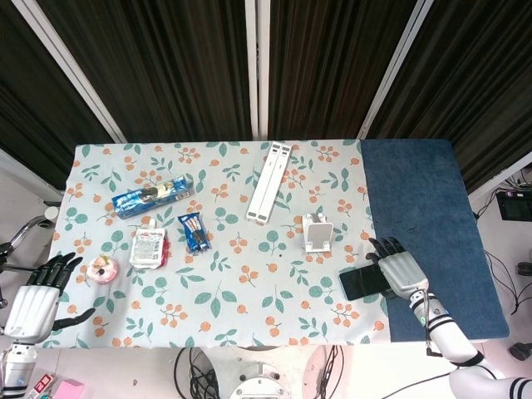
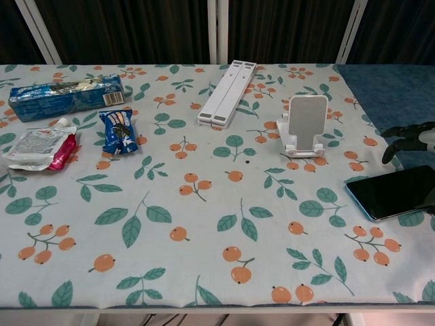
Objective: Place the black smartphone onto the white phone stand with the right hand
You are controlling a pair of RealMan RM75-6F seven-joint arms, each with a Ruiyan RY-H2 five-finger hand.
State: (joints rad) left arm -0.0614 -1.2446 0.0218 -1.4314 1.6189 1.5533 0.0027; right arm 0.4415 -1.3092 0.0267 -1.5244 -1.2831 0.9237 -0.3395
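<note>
Black smartphone [image 1: 363, 282] flat, screen up, near the right front of the table, straddling the seam between the floral cloth [image 1: 224, 291] and the blue mat [image 1: 432, 216]. Right hand [image 1: 399, 270] over the phone's right end, fingers spread and reaching toward the far side; from the chest view, fingertips [image 2: 401, 132] past the phone's far edge, apparently not clamped on it (contact hard to judge at the frame edge). White phone stand [image 1: 317, 232] upright on the cloth, just beyond the phone and apart from it. Left hand [image 1: 37, 295] off the table's left front corner, fingers apart, holding nothing. Elsewhere on the cloth: long white folded bar [image 1: 270, 181], blue biscuit box [image 1: 152, 195], small blue snack packet [image 1: 193, 232], white pouch [image 1: 149, 248], pink round item [image 1: 103, 268].
</note>
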